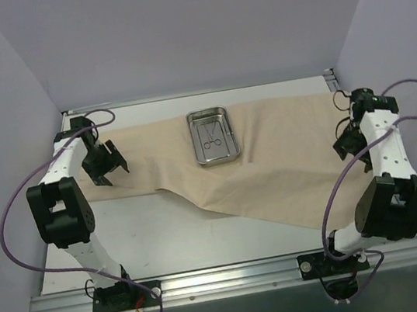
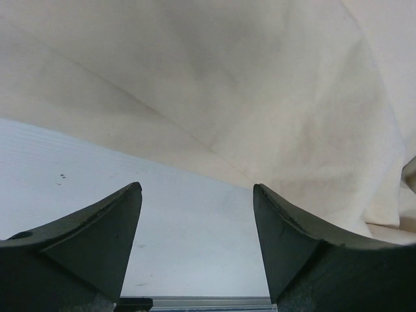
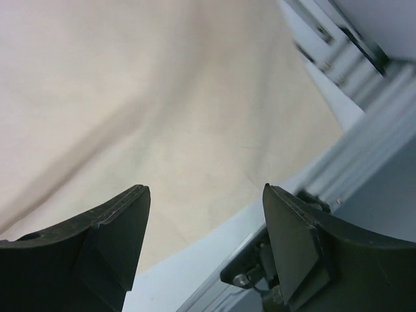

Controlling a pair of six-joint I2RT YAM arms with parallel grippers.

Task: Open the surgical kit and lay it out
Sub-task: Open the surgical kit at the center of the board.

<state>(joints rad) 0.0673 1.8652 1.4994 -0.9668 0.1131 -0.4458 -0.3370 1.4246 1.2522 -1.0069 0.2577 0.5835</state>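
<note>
Mostly flat: the cloth wrap (image 1: 271, 154) lies opened across the upper middle of the top view, reaching from the left gripper (image 1: 106, 171) to under the right arm. Its far edge runs close to the back rim. Its near edge is level at left, then slants down to a corner at lower right, near that arm's base. Bare table (image 1: 157, 234) shows below it at lower left and centre, the widest open room.

Cloth is beige, with soft creases and a fold near the left end. The steel tray (image 1: 229, 150), shiny with rounded corners, sits on it at upper centre. Thin scissor-like instruments (image 1: 210, 134) lie inside, too small to tell apart.

Left claw spread wide, nothing in it; the cloth edge crosses just ahead of its tips. Right gripper (image 1: 346, 143) also gapes wide and empty over cloth, close to the aluminium rail (image 3: 364, 149) at the table's right side. Purple cables (image 1: 8, 209) loop beside each arm.
</note>
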